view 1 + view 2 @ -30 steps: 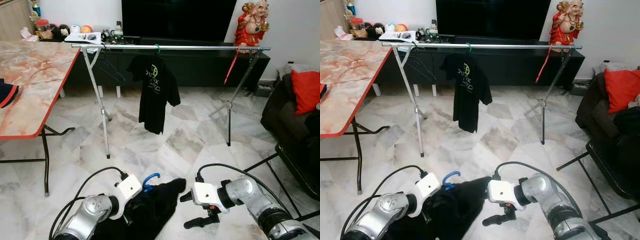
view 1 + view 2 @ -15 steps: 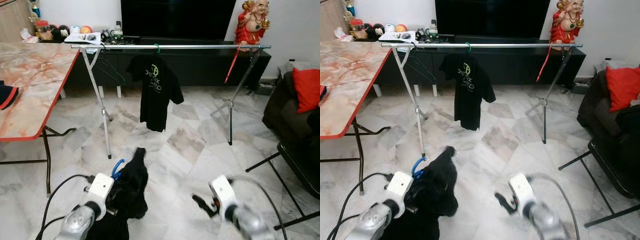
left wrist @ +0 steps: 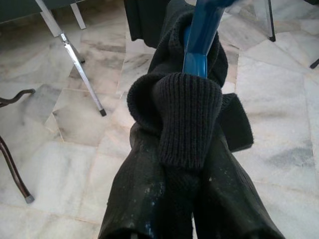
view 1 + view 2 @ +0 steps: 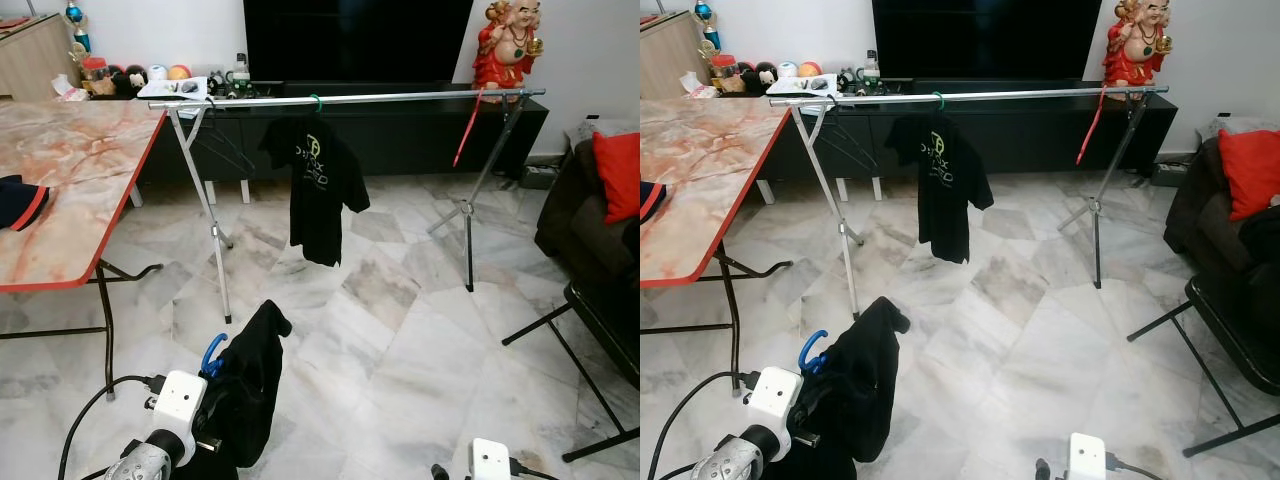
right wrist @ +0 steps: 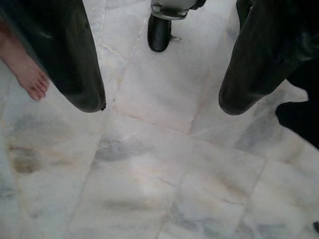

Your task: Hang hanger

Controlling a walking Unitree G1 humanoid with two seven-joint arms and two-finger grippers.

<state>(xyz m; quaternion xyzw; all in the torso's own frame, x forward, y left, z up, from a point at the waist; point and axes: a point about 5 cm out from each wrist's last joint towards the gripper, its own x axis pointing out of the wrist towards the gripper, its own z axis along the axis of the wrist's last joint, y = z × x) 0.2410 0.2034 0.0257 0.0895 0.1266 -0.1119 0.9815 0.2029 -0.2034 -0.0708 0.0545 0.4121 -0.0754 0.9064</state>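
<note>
Marble floor, left claw gripping blue hanger half-hidden in sweater, right claw wide.

The left arm is silver metal with a rounded joint, ending in a white box-shaped wrist block, and a black cable loops out from behind that block. The right arm shows as another white block with a thin black cable at its side. The right pincer has two long, glossy black fingers with rounded tips, set wide apart.
</note>
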